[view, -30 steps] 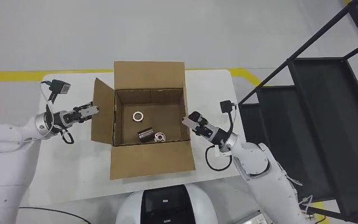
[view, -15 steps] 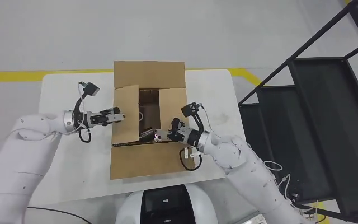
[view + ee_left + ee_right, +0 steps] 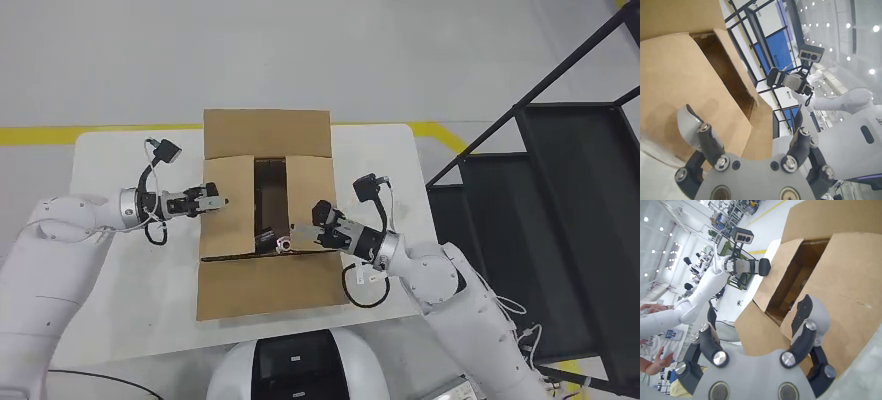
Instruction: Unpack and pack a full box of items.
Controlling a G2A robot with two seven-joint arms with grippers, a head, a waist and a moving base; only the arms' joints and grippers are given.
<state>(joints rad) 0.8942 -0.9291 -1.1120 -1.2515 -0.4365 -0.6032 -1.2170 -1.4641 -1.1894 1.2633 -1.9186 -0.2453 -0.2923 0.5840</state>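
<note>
The cardboard box (image 3: 268, 285) stands mid-table with both side flaps tilted inward over its opening. My left gripper (image 3: 213, 198) is open against the outside of the left flap (image 3: 229, 205), one fingertip (image 3: 689, 121) resting on the cardboard (image 3: 677, 75). My right gripper (image 3: 318, 222) is open at the right flap (image 3: 309, 205), with one finger (image 3: 806, 313) lying on the flap's outer face (image 3: 848, 279). Through the gap between the flaps I see a dark cylinder (image 3: 262, 240) and a small silvery part (image 3: 285, 243) on the box floor. The rest of the inside is hidden.
The box's back flap (image 3: 267, 130) and front flap lie spread out flat. The white table (image 3: 120, 290) has free room on both sides of the box. A black metal staircase (image 3: 560, 190) stands off the table's right edge.
Both grippers have moved in to the box and the side flaps have swung from open to leaning inward. Over the last half second the right gripper shifted slightly rightward.
</note>
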